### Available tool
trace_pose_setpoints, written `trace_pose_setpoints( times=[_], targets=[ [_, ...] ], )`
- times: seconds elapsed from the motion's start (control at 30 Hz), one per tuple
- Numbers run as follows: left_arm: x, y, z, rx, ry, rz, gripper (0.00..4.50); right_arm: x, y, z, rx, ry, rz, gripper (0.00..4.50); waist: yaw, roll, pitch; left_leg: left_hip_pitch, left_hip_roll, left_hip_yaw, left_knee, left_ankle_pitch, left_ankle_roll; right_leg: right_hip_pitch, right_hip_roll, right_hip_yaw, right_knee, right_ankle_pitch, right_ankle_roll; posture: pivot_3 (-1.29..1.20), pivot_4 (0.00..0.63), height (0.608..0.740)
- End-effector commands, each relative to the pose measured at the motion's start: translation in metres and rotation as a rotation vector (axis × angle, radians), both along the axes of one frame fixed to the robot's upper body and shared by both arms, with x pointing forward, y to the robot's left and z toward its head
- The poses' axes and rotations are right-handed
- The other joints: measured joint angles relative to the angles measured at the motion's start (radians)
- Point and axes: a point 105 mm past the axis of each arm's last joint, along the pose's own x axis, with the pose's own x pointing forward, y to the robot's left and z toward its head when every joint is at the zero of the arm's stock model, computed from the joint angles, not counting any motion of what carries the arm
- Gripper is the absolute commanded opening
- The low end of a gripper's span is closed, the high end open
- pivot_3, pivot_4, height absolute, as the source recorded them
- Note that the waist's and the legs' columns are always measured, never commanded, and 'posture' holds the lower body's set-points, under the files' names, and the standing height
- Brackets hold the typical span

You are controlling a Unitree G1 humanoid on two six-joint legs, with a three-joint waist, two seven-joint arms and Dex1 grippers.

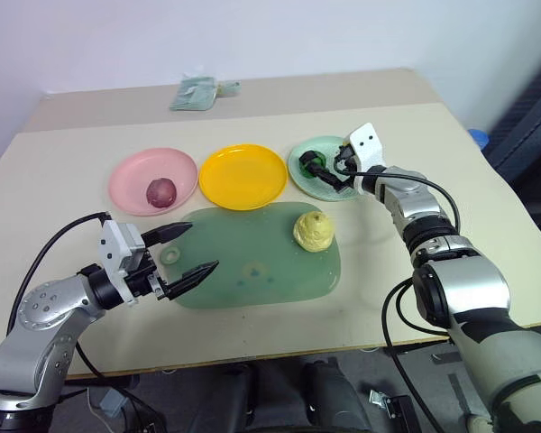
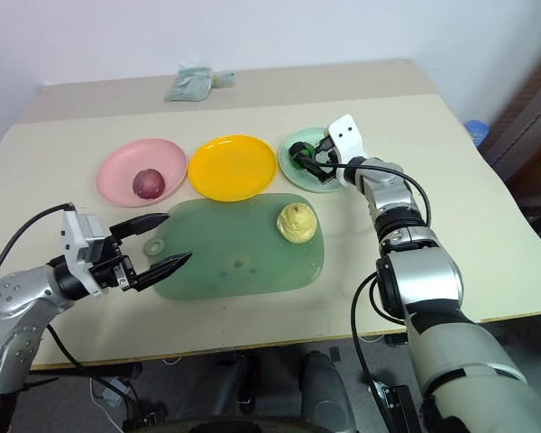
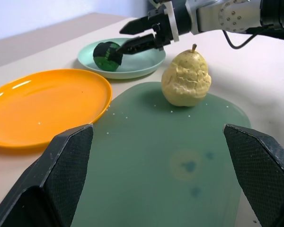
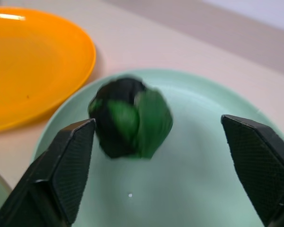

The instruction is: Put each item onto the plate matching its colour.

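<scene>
Already placed: dark red-purple ball (image 1: 160,191) on round pink plastic plate (image 1: 126,176); green-and-black ball (image 4: 130,118) on mint green plate (image 4: 203,156), right gripper (image 4: 158,165) spread around it. Outstanding: lumpy pale yellow fruit (image 1: 313,231) on translucent green mat (image 1: 252,262) beside bright yellow plate (image 1: 243,176); left gripper (image 1: 191,249) spread, empty.

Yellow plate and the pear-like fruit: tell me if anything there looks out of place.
The pale yellow pear-like fruit is not on a plate: it stands upright on the translucent green mat, while the yellow plate holds nothing. The dark red ball lies on the pink plate and the green-and-black ball on the mint green plate.
</scene>
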Motion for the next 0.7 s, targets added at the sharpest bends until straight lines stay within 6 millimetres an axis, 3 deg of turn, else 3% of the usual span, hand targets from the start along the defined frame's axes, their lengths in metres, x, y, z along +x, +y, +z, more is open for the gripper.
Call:
trace_pose_setpoints(
  times=[0.03, 0.2, 0.37, 0.57, 0.7],
  targets=[
    [-0.003, 0.0, 0.007, 0.003, -0.023, -0.014, 4.5, -0.011, -0.002, 0.057, 0.102, -0.135, 0.132, 4.45, 0.001, 0.0, 0.0, 0.0, 0.0, 0.0, 0.0, 0.0, 0.0, 0.0, 0.0, 0.0, 0.0, 0.0, 0.0, 0.0, 0.15, 0.74],
    [0.001, -0.004, 0.004, 0.004, -0.009, -0.037, 4.5, -0.07, -0.008, 0.066, 0.168, -0.052, 0.329, 4.45, 0.03, 0.0, 0.0, 0.0, 0.0, 0.0, 0.001, -0.002, 0.003, 0.0, 0.0, 0.0, 0.0, 0.0, 0.0, 0.0, 0.15, 0.74],
    [0.007, -0.007, 0.003, 0.008, -0.001, -0.074, 4.5, -0.136, -0.001, 0.044, 0.19, 0.172, 0.432, 4.45, 0.035, 0.0, 0.0, 0.0, 0.0, -0.001, 0.002, -0.004, 0.006, 0.0, -0.001, 0.0, 0.001, 0.0, 0.0, 0.0, 0.15, 0.74],
    [0.009, -0.008, 0.0, 0.01, 0.007, -0.101, 4.5, -0.155, 0.015, 0.018, 0.213, 0.317, 0.424, 4.45, 0.029, 0.001, 0.0, 0.0, 0.001, 0.0, 0.002, -0.004, 0.006, 0.0, -0.001, 0.0, 0.002, 0.0, 0.0, 0.0, 0.15, 0.74],
    [0.01, -0.006, -0.002, 0.012, 0.01, -0.106, 4.5, -0.151, 0.026, -0.005, 0.21, 0.363, 0.409, 4.45, 0.031, 0.0, 0.0, 0.0, 0.001, 0.001, 0.003, -0.004, 0.007, 0.0, -0.001, 0.0, 0.002, 0.0, 0.0, 0.0, 0.15, 0.74]
  ],
)
